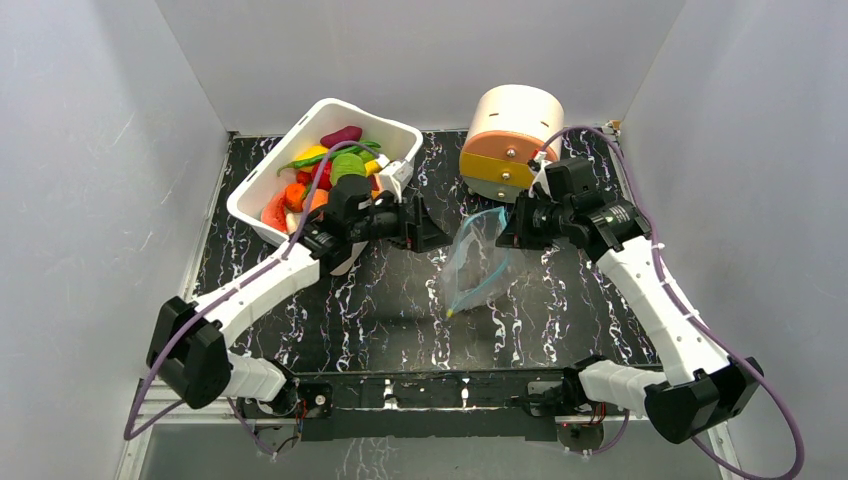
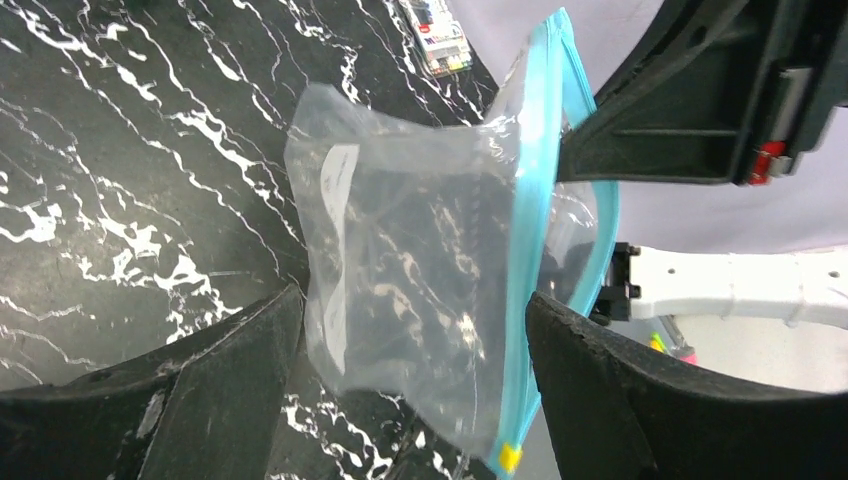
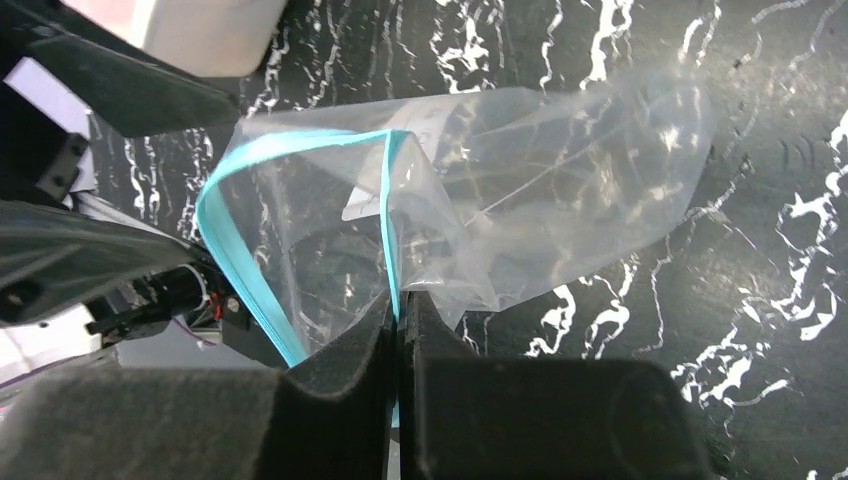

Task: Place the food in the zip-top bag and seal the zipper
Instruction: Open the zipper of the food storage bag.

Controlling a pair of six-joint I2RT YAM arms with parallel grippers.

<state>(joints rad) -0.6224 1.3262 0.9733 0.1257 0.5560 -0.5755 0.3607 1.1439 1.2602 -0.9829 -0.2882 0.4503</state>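
Note:
The clear zip-top bag (image 1: 472, 262) stands lifted off the black marble table, mouth open, its teal zipper (image 1: 492, 275) curving down to a yellow end tab. My right gripper (image 1: 512, 228) is shut on the zipper (image 3: 232, 260) edge of the bag (image 3: 520, 180), the teal strip pinched between its fingers (image 3: 400, 305). To the bag's left, my left gripper (image 1: 428, 232) is open wide and holds nothing. From its wrist, the bag (image 2: 420, 280) and zipper (image 2: 535, 200) hang just ahead of its spread fingertips (image 2: 415, 300). The food (image 1: 335, 165) lies piled in the white bin.
The white bin (image 1: 275, 155) sits at the back left, right behind my left arm. A round beige and orange container (image 1: 512, 140) stands at the back, just behind my right gripper. Grey walls enclose the table on three sides.

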